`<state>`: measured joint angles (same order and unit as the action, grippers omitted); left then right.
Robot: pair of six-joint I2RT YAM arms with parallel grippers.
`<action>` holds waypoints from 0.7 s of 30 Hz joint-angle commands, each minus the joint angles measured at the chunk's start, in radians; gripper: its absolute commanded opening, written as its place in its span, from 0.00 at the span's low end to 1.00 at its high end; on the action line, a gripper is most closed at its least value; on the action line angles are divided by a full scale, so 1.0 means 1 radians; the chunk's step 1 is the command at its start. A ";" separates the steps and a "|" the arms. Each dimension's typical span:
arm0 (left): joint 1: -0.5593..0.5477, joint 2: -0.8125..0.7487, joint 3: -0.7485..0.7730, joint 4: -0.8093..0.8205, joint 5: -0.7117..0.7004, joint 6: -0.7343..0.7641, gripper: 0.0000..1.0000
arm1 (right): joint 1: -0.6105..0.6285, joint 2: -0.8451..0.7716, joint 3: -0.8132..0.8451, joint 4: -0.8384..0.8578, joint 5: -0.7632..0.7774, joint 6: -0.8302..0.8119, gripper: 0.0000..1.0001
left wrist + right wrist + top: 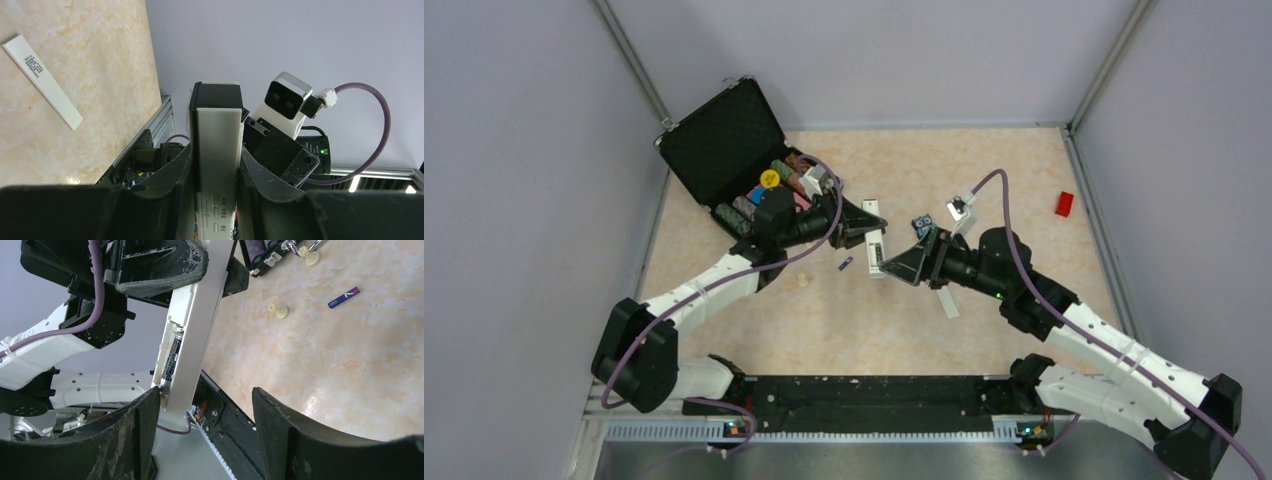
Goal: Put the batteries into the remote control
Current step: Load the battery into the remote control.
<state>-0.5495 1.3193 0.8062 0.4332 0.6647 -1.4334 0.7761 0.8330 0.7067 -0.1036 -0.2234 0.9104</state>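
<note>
Left claw (216, 160) is clamping the remote control (195, 305), presenting its battery bay (176, 357) to the right claw (205, 395), standing apart and empty.

The slim white plastic remote control (875, 240), in the left gripper (865, 224), carries one dark cylindrical battery (172, 356) in its compartment. A second such battery (845, 264) lies just left of the remote, a flat white strip (948, 302) to its right, an open black case (724, 150) behind it to the left.
</note>
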 commanded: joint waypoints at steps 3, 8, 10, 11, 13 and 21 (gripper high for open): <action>-0.004 -0.061 0.030 0.032 0.040 0.015 0.00 | -0.009 0.012 -0.010 0.024 0.064 0.024 0.65; -0.004 -0.073 0.032 0.027 0.056 0.041 0.00 | -0.009 0.035 -0.008 0.021 0.061 0.051 0.64; -0.003 -0.078 0.036 0.026 0.063 0.055 0.00 | -0.009 0.047 -0.004 0.014 0.057 0.060 0.63; -0.004 -0.081 0.036 0.025 0.065 0.061 0.00 | -0.009 0.053 -0.001 0.000 0.056 0.062 0.62; -0.003 -0.086 0.040 0.027 0.069 0.076 0.00 | -0.009 0.066 0.007 -0.017 0.058 0.064 0.61; -0.004 -0.141 0.055 -0.114 0.027 0.280 0.00 | -0.009 0.112 0.048 -0.065 0.044 0.097 0.64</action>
<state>-0.5434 1.2743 0.8062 0.3614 0.6621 -1.2686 0.7765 0.9073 0.7147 -0.1024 -0.2199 0.9993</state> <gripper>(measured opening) 0.338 0.610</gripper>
